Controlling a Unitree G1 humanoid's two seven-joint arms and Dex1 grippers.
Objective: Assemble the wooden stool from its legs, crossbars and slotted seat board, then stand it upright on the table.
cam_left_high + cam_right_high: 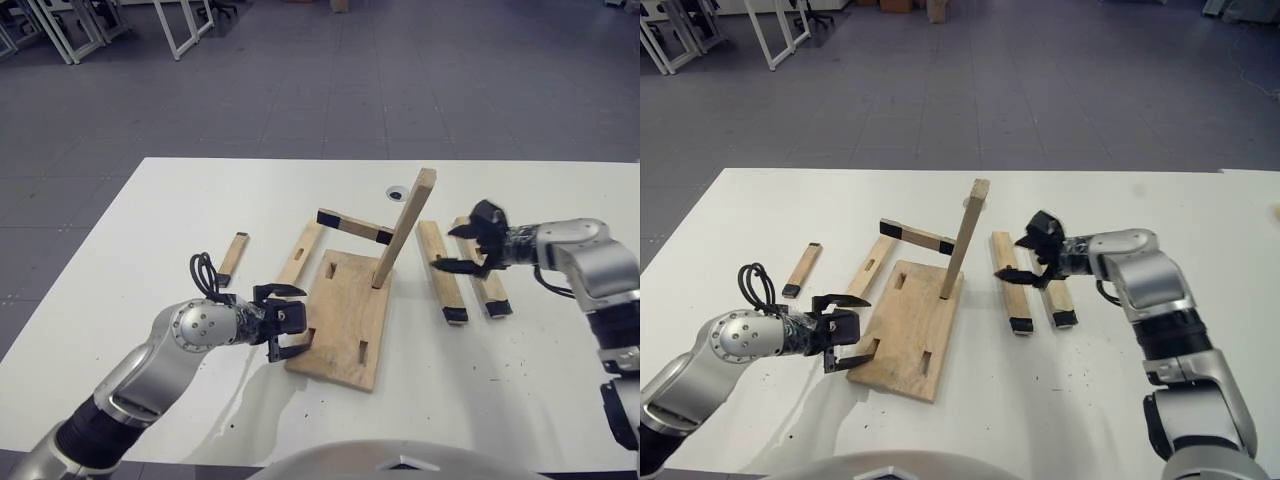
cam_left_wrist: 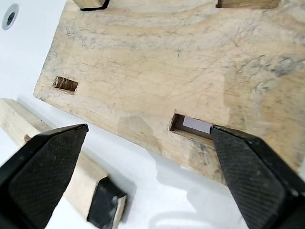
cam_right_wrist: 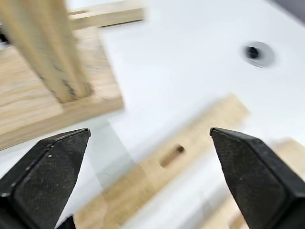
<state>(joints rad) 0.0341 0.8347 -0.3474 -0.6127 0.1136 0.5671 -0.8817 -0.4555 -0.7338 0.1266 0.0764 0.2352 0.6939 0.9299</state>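
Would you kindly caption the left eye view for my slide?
One leg stands in the seat board; left gripper at its edge, right gripper over loose pieces.

Upright leg [image 1: 404,228] obstructs the seat board's [image 1: 345,320] far right corner.

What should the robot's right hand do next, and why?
Probably lower the right gripper and close it on the loose leg lying just beneath it. The jaws are open and hold nothing. Only one upright leg stands in the seat board, and an empty slot still waits for a leg.
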